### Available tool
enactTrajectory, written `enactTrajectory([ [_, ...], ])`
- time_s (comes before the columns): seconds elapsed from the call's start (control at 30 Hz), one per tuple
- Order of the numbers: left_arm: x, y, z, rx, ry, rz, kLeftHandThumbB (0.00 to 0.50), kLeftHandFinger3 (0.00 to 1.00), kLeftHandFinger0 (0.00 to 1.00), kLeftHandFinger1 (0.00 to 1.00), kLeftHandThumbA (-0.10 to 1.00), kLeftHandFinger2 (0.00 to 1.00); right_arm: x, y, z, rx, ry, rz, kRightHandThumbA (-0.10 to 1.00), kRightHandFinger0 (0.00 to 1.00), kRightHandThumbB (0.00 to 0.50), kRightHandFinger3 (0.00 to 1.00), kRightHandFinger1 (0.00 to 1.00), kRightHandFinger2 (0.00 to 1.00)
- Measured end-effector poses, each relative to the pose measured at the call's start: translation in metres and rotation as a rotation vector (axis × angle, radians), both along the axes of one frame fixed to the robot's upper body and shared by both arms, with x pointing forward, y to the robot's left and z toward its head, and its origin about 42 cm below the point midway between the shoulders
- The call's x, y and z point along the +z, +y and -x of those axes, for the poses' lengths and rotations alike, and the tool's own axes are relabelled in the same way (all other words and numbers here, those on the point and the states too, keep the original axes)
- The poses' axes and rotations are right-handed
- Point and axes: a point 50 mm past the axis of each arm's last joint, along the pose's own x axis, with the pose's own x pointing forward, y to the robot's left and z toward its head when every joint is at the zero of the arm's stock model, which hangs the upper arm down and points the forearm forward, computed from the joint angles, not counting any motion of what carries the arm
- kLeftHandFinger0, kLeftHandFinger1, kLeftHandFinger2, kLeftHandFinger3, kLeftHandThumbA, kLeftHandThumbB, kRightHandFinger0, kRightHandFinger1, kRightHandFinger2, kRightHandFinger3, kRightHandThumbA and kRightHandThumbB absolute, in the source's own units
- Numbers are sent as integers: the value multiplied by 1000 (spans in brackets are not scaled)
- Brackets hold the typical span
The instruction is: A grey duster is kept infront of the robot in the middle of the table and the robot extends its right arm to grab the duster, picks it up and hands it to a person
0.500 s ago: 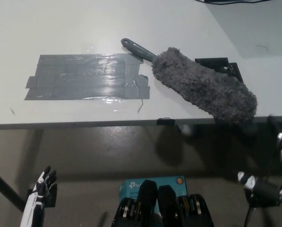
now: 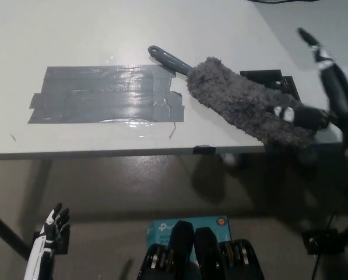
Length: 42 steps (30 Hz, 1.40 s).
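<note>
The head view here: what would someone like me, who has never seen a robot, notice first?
Probably the fluffy grey duster, lying slantwise on the white table with its handle pointing up-left and its far end near the table's front edge. Right beside it, the robot's black right hand reaches in from the right over that fluffy end. A patch of shiny grey tape covers part of the table's left half, while the white left hand hangs low at bottom left.

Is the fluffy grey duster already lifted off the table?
No, the duster lies flat on the white table, its handle beside the grey tape patch.
</note>
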Motion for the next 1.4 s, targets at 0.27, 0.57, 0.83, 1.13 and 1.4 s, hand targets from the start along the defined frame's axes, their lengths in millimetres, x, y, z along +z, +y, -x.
enactTrajectory([
  [0.27,1,0,-2,-3,-12,-1,483,1000,1000,1000,1000,1000,-47,16,-64,-60,301,29,1000,1000,473,1000,1000,1000],
  [0.57,4,-2,-6,-13,-27,-13,474,1000,1000,1000,1000,1000,-73,31,-105,-114,509,57,1000,1000,448,1000,1000,1000],
  [0.83,9,-3,-10,-20,-44,-24,500,1000,1000,1000,1000,1000,-72,37,-118,-133,540,135,972,1000,462,1000,1000,1000],
  [1.13,14,-5,-16,-25,-63,-29,499,1000,1000,1000,1000,1000,-66,44,-129,-153,554,488,-100,226,218,1000,369,524],
  [1.4,17,-5,-21,-29,-73,-35,476,1000,1000,1000,1000,1000,-56,48,-133,-147,523,671,-100,173,162,915,317,473],
])
